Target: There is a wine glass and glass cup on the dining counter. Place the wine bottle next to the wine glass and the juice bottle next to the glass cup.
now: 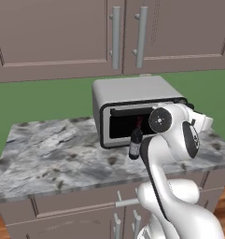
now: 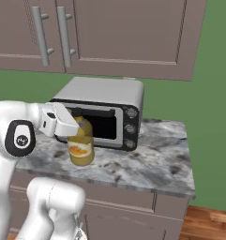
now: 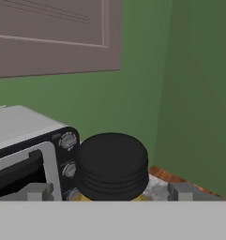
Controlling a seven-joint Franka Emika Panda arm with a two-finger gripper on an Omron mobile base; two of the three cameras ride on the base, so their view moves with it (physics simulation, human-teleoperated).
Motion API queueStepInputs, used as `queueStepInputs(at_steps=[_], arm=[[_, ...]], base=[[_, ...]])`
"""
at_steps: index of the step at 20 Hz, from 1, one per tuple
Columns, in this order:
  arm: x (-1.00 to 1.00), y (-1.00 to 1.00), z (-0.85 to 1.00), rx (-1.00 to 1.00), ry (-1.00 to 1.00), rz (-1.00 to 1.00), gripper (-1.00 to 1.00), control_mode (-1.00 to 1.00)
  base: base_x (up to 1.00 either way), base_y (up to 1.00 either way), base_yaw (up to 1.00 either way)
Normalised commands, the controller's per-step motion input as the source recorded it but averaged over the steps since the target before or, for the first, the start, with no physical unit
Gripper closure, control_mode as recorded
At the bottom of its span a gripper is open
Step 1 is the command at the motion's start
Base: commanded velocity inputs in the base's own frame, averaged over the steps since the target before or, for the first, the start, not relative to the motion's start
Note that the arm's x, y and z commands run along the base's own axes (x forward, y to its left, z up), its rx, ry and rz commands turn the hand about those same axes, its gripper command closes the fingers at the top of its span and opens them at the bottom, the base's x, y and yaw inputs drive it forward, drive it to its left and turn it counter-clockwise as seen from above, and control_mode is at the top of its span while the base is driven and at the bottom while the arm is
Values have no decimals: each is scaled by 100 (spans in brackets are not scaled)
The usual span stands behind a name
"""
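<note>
The juice bottle [image 2: 80,146] stands upright on the small bench [image 2: 147,166], just in front of the toaster oven [image 2: 109,110]. Its long way runs straight up, and its black cap [image 3: 112,165] sits right between the two finger tips [image 3: 39,191]. So the pincer [image 2: 79,124] is at the bottle's top, one tip on each side. I cannot tell if it squeezes the cap yet. The wine bottle [image 1: 136,140] stands to the left, near the oven door.
</note>
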Motion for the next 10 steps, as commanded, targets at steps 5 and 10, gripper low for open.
queueStepInputs(at_steps=[5, 10], arm=[[0, 0, 0, 0, 0, 0, 100, -100], [0, 0, 0, 0, 0, 0, 100, 100]], base=[[0, 0, 0], [0, 0, 0]])
